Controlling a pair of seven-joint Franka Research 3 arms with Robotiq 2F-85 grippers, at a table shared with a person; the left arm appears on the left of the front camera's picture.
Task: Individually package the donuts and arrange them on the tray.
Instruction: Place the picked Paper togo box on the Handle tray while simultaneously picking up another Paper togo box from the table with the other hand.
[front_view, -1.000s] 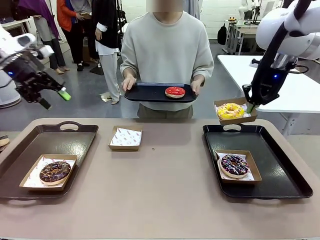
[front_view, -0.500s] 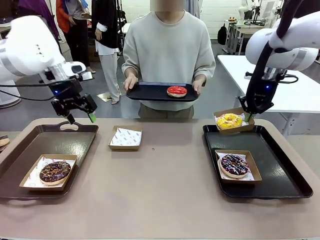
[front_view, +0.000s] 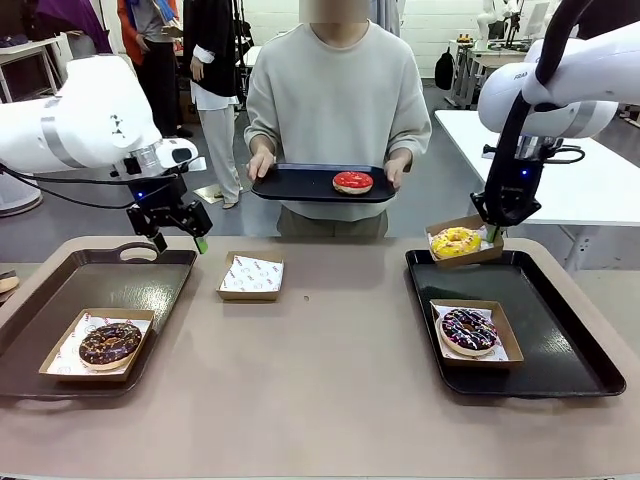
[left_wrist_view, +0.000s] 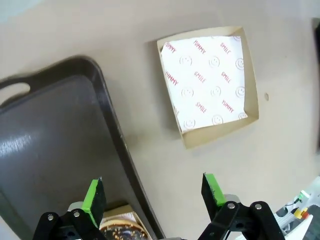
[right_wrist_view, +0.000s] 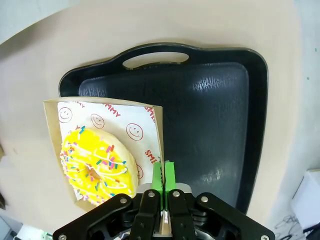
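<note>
The left gripper (front_view: 181, 243) is released, above the far rim of the left tray (front_view: 120, 285); the chocolate donut (front_view: 110, 343) sits boxed on that tray. The red donut (front_view: 352, 182) lies on the person's held tray (front_view: 295, 186). The right gripper (front_view: 494, 232) is clenched on the carton (right_wrist_view: 152, 132) of the yellow donut (front_view: 456, 242), at the far rim of the right tray (front_view: 560, 320), near the boxed sprinkled donut (front_view: 468, 330).

Left claw (left_wrist_view: 152, 192) spread, right claw (right_wrist_view: 163, 175) pinched.

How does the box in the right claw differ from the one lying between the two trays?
The held box carries the yellow-iced donut; the middle box is empty. The right claw pinches the held box's wall at the right tray's far corner; the middle box lies flat on the table, untouched. Both are brown card with smiley-printed paper.
</note>
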